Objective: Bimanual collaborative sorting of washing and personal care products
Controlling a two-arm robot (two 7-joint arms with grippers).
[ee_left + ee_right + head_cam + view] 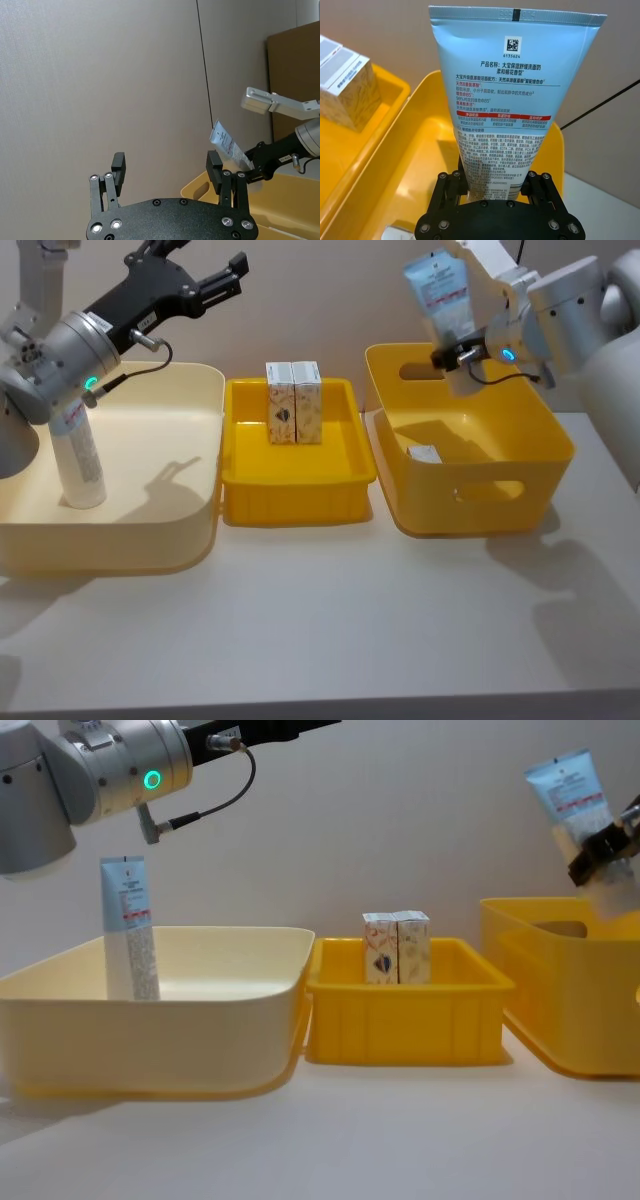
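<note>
We see a pale desk (330,630) before a plain wall (100,85); right gripper (492,185) jaws clamp a blue tube (502,100) above the deep yellow tub (540,455), left gripper (167,172) jaws apart, raised.

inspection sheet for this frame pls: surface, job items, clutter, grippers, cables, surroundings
Surface: pale table, bare in front of the bins.
Job's things: one tube upright in the cream tub; second tube held above the yellow bin; two cartons upright, side by side in the yellow tray; a small white item lies in the yellow bin.
Clutter: nothing seen.
Grippers: left gripper open, raised over the cream tub; right gripper shut on the second tube.
Cables: black cable on the left wrist.
Surroundings: plain wall.
</note>
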